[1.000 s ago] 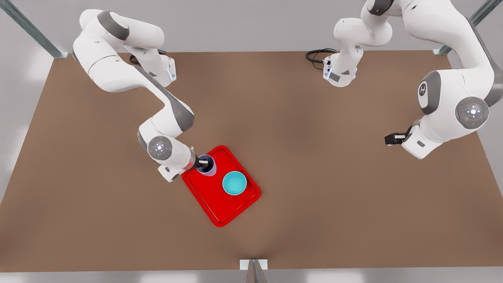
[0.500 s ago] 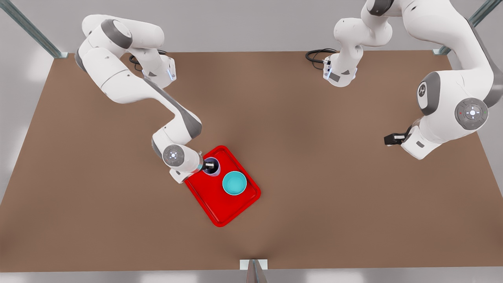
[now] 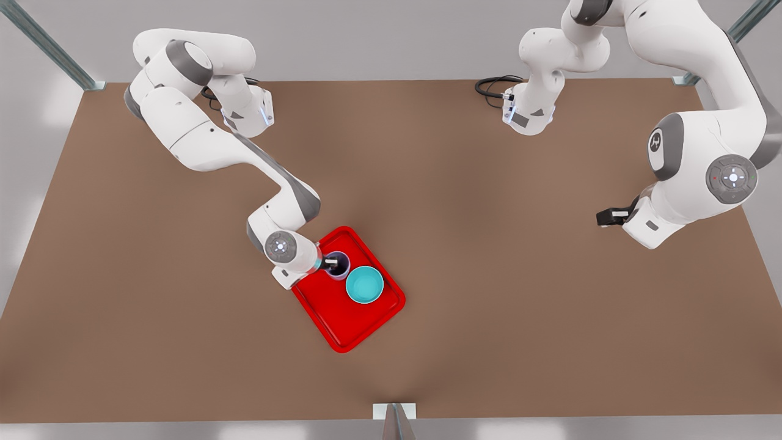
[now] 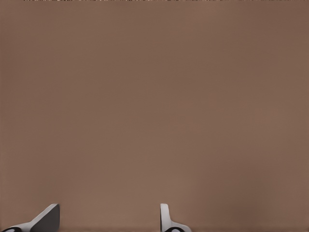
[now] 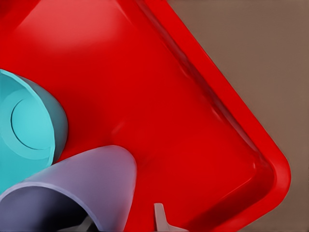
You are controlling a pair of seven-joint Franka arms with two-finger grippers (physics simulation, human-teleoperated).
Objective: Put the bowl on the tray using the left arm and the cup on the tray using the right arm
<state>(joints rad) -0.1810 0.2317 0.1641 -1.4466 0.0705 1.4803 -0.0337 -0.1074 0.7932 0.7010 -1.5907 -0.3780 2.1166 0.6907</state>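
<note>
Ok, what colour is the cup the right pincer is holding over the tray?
Pale lavender-purple, with a dark inside. The cup shows best in the right wrist view, beside the bowl.

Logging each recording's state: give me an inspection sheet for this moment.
Surface: brown table, bare apart from the tray.
Job's things: red tray; teal bowl on it; lavender cup over it, beside the bowl.
Clutter: nothing seen.
Hands: right hand grips the cup's rim, one finger inside; left hand open, waiting at the front view's right.
Cables: black loops at the far edge.
Surroundings: grey walls, metal struts.
</note>
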